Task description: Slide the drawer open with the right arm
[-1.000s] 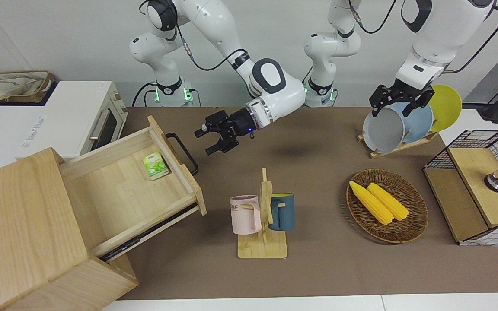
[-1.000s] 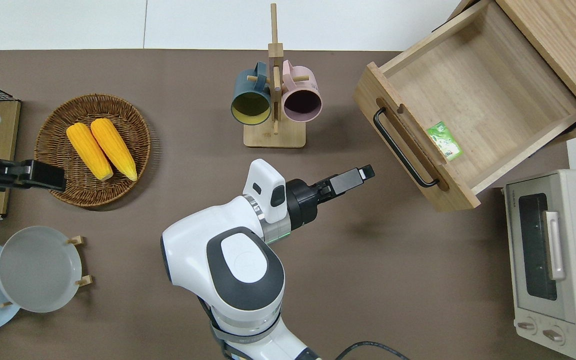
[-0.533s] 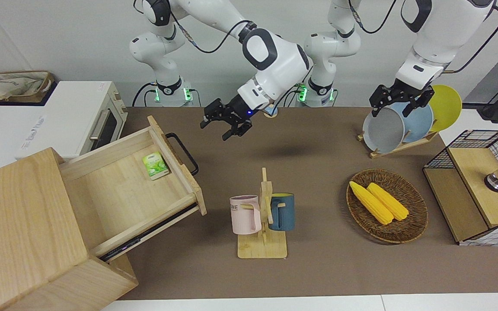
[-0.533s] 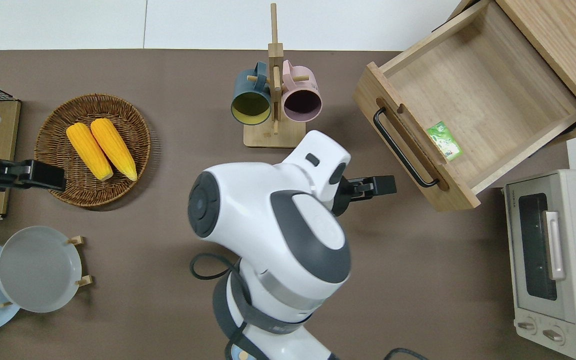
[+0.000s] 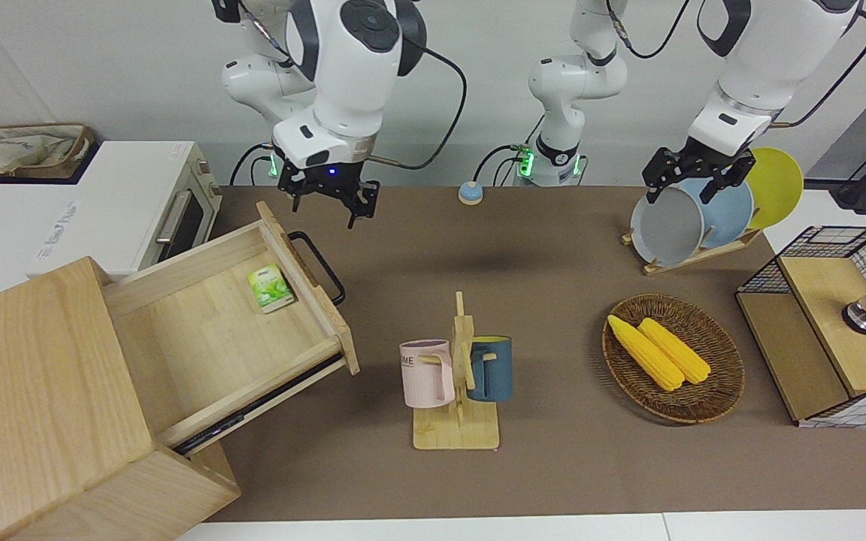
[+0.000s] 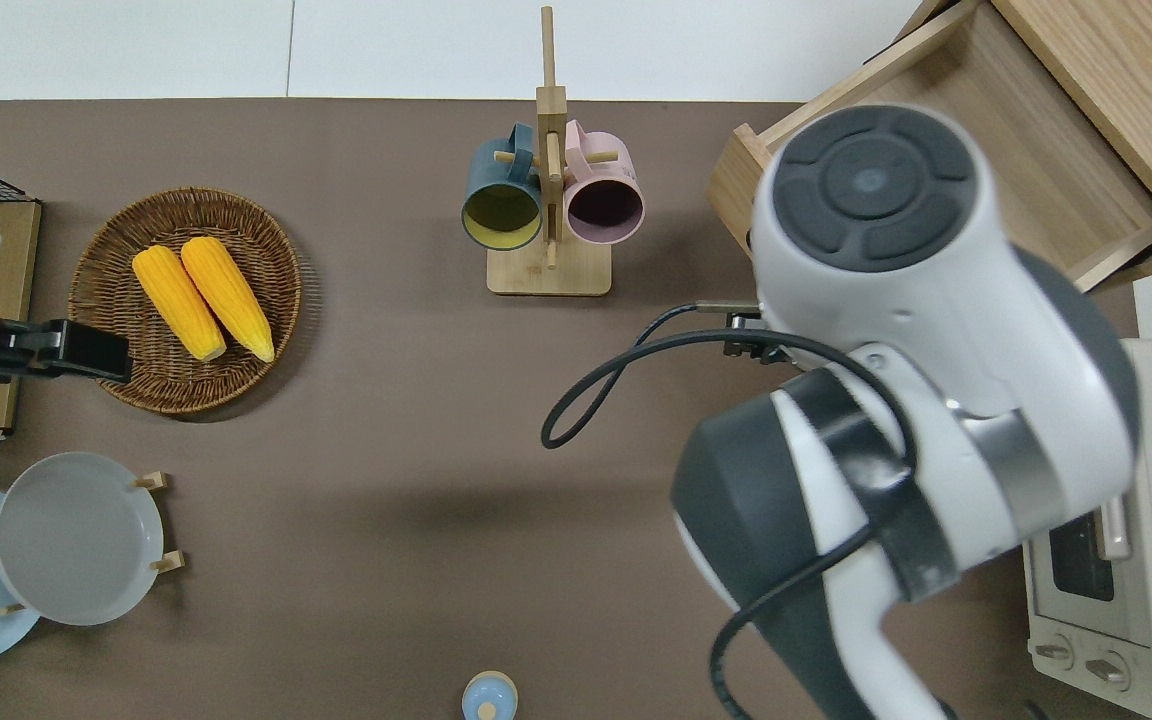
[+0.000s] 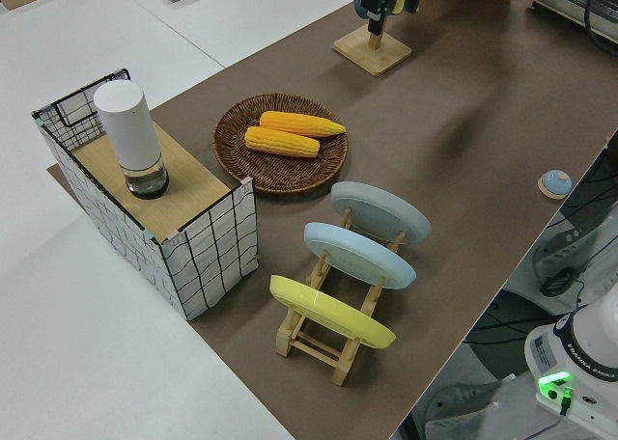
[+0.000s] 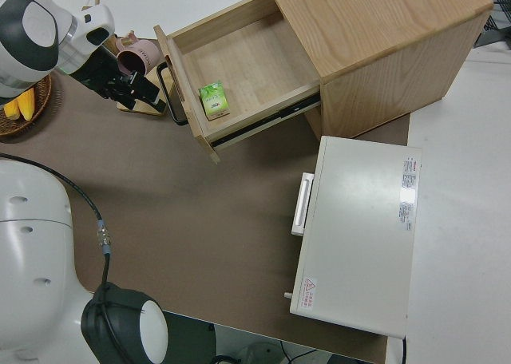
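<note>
The light-wood drawer (image 5: 215, 330) stands pulled far out of the pale cabinet (image 5: 34, 391); it also shows in the right side view (image 8: 247, 57). Its black loop handle (image 5: 318, 264) is free. A green packet (image 5: 271, 288) lies inside the drawer. My right gripper (image 5: 325, 204) has a blue light at its wrist. It hangs open and empty, fingers down, over the table just off the drawer's front, apart from the handle (image 8: 172, 92). In the overhead view my right arm (image 6: 896, 330) hides the gripper and much of the drawer (image 6: 1056, 170). My left arm is parked.
A white toaster oven (image 5: 132, 203) stands beside the cabinet, nearer to the robots. A mug rack (image 5: 457, 376) stands mid-table. A basket with corn (image 5: 673, 357), a plate rack (image 5: 704, 218) and a wire-grid box (image 5: 831, 323) are toward the left arm's end. A small blue button (image 5: 469, 193) is near the arm bases.
My right arm has swung up and toward the cabinet's end of the table, and its open gripper now points down by the drawer's front. The drawer has not moved.
</note>
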`<action>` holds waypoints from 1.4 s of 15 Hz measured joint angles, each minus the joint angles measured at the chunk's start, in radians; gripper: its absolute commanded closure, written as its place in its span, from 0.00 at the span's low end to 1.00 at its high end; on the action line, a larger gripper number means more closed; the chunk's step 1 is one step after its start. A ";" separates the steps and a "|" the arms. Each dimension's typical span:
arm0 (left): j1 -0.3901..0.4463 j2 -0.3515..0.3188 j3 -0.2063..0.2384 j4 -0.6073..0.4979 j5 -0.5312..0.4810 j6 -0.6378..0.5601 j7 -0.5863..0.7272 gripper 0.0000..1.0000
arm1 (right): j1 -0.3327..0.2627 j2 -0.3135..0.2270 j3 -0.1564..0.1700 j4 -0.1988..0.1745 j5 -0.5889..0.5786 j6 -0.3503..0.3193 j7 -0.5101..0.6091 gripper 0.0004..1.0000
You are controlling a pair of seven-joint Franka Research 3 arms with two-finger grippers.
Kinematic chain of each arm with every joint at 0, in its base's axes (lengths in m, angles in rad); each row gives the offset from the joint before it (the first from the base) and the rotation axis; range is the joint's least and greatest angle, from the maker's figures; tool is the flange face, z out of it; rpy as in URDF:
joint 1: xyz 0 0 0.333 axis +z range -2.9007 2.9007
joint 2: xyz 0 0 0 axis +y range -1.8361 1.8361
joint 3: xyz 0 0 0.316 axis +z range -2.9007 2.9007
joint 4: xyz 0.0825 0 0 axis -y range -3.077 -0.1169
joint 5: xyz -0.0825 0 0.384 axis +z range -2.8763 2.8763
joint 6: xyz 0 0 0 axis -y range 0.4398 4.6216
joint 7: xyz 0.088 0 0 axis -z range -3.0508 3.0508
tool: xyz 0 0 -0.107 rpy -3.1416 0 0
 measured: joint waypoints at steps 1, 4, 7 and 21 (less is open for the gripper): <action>0.000 0.000 0.000 0.000 0.000 0.000 0.000 0.01 | -0.028 -0.015 0.000 0.000 0.030 0.000 -0.020 0.02; 0.000 0.000 0.000 0.000 0.000 0.000 0.000 0.01 | -0.105 -0.048 0.000 0.001 0.106 0.014 -0.108 0.02; 0.000 0.000 0.000 0.000 0.000 0.000 0.000 0.01 | -0.197 -0.081 0.000 0.000 0.163 0.040 -0.222 0.01; 0.000 0.000 0.000 0.000 0.000 0.000 0.000 0.01 | -0.381 -0.210 -0.011 -0.304 0.240 0.256 -0.449 0.01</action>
